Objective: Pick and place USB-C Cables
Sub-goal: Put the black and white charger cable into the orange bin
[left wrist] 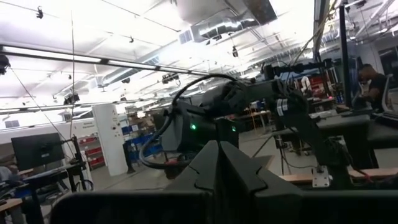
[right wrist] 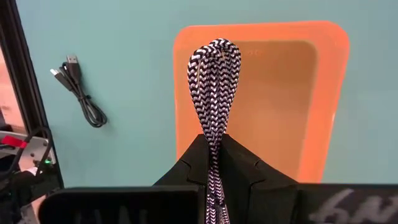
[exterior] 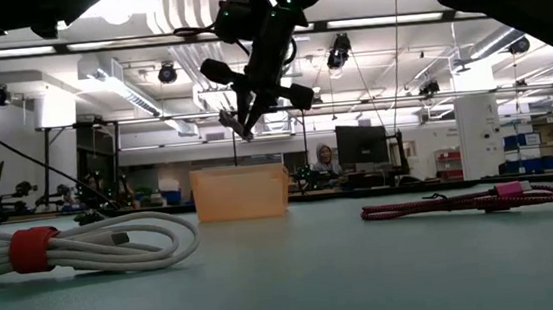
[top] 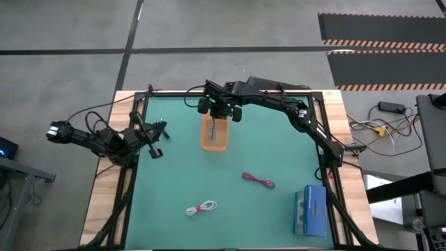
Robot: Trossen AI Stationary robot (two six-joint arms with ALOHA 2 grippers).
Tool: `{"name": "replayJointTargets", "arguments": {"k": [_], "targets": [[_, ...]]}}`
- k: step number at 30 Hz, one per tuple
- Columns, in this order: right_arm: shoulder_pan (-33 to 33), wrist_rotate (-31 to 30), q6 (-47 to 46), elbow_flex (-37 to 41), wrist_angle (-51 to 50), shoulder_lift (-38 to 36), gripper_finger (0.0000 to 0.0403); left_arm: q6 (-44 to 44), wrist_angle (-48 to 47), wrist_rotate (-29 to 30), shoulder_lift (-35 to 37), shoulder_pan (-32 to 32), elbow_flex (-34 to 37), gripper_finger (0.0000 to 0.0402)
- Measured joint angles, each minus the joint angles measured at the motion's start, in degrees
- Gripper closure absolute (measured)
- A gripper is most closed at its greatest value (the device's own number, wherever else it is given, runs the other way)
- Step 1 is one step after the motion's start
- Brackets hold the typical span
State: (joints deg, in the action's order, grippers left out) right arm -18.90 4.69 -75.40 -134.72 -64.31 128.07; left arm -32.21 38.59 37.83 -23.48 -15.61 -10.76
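My right gripper (top: 217, 111) hangs above the orange bin (top: 214, 143), pointing down and shut on the grey braided cable (right wrist: 214, 68). The low view shows the gripper (exterior: 242, 128) over the bin (exterior: 240, 193). The black cable (right wrist: 78, 87) lies flat on the mat near the table's left edge (top: 160, 128). The dark red cable (top: 258, 181) and the white cable (top: 201, 208) lie flat toward the near side. My left gripper (left wrist: 216, 168) waits shut at the left edge, touching nothing. My right gripper pinches the grey cable between its two fingers (right wrist: 239, 165), coming from above and pointing down. The doubled strands run along the fingers (right wrist: 213, 140). The cable's looped bend (right wrist: 214, 53) hangs below the fingertips, lifted clear, over the bin's inside.
A blue box (top: 310, 209) stands at the near right corner. Close to the low camera lie the white cable (exterior: 84, 247) and the red cable (exterior: 461, 201). A dark frame borders the green mat (top: 279, 153). A person sits far behind the table (exterior: 327, 158).
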Motion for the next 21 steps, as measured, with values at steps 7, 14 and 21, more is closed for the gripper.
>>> {"name": "replayJointTargets", "arguments": {"k": [7, 14, 21], "targets": [[0.5, -0.2, -0.3, 0.0, -2.4, 0.0, 0.0390, 0.0, 0.0, 0.0, 0.8, 0.0, 0.0, 0.0402], [0.5, -0.2, -0.4, 0.3, -2.4, 0.2, 0.0390, 0.0, 0.0, 0.0, 0.8, 0.0, 0.0, 0.0402], [0.5, 0.3, -0.3, 0.4, -2.4, 2.3, 0.0390, 0.0, 0.0, 0.0, 0.7, 0.0, 0.0, 0.0402]]}}
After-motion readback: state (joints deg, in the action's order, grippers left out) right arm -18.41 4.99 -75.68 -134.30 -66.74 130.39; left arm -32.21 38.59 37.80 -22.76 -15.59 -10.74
